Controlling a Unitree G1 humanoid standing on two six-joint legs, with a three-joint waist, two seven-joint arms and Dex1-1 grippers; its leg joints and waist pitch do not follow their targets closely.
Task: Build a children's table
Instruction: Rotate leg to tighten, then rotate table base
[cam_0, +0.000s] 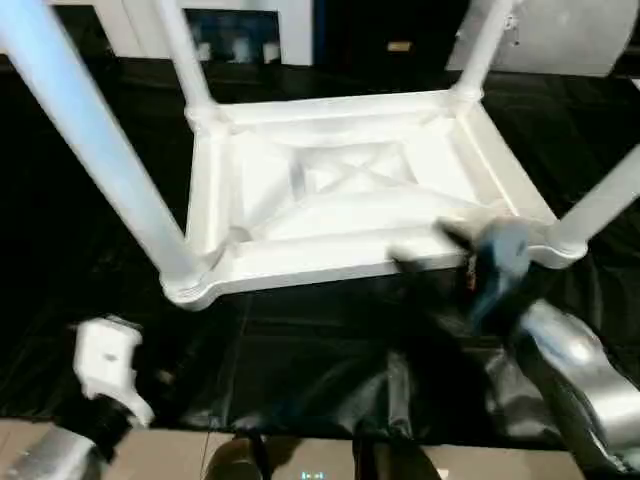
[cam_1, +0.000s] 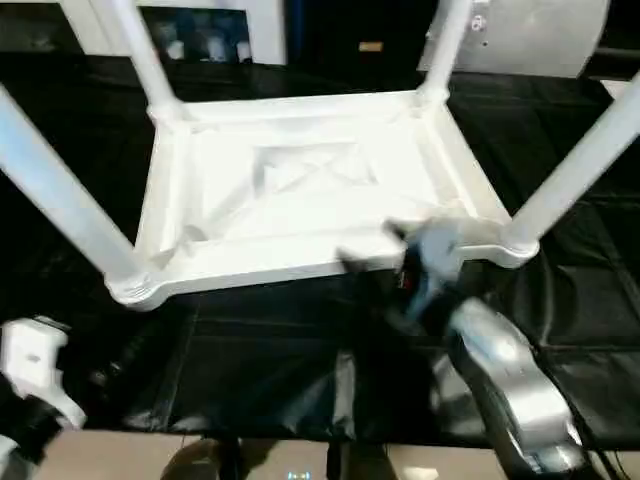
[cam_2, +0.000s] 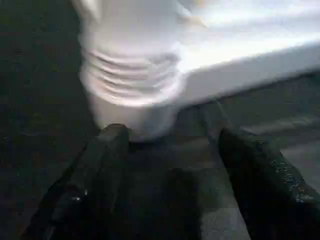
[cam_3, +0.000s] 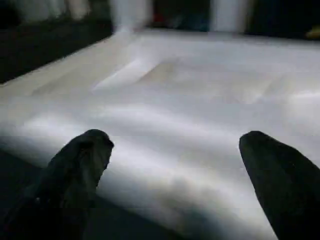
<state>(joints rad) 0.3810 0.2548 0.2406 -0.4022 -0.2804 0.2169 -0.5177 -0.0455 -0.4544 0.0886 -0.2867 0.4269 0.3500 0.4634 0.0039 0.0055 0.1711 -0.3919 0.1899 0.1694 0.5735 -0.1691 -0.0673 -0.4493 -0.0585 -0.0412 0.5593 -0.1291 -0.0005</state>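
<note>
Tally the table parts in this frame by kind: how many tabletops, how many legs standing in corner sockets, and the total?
White plastic rectangular tabletop, lying upside down on the black sheet: 1
Long white tapered round legs standing in its corner sockets: 4, namely near left, far left, far right, near right
Total: 5 parts

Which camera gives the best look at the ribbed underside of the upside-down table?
The left eye view: the whole tabletop lies upside down with its crossed ribs showing. The right eye view shows much the same. The right wrist view sees it close and blurred; the left wrist view catches one corner socket.
</note>
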